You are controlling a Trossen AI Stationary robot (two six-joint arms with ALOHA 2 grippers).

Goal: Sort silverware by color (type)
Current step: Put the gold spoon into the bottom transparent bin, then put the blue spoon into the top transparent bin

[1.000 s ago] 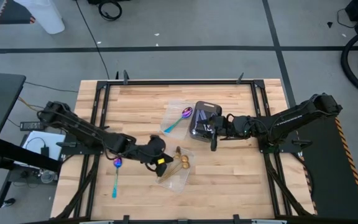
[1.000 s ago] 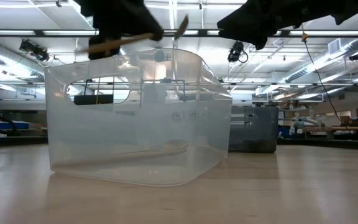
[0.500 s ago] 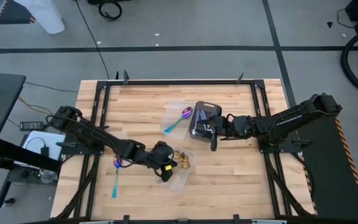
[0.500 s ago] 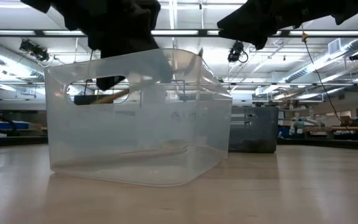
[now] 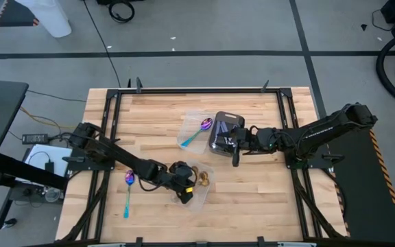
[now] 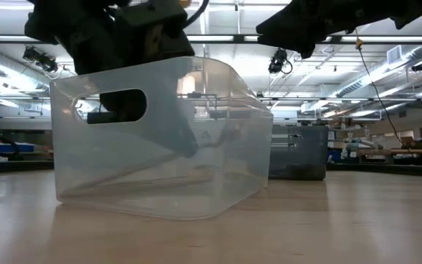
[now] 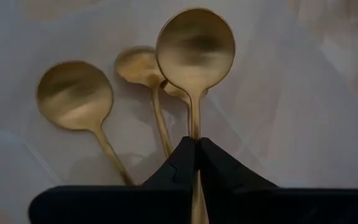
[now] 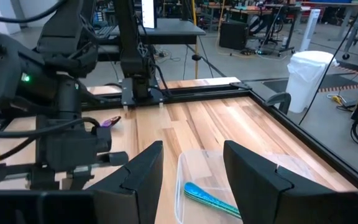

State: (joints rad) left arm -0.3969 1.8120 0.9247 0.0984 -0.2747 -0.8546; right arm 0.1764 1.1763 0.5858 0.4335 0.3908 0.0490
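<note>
My left gripper is shut on a gold spoon and reaches down into the clear tray near the table's middle. Three more gold spoons lie on that tray's floor. A purple-blue spoon with a teal handle lies in a second clear tray farther back. Another one lies on the bare wood to the left. My right gripper is open, held above the dark grey tray. My left gripper pinches the gold spoon by its handle, a short way behind the bowl, between the two fingertips. The handle runs along the fingers and the bowl sticks out ahead, over the other gold spoons in the tray. Whether the bowl rests on them, I cannot tell.
The clear tray has high walls with a handle slot, and the left gripper comes in over its rim. The dark tray stands behind it. Bare wood lies toward the near and far edges. Metal frame rails border the table.
My left gripper has moved toward the table's right and near edge and gone down, carrying the gold spoon from above the clear tray's rim into the tray, over the other gold spoons. It has stayed shut.
</note>
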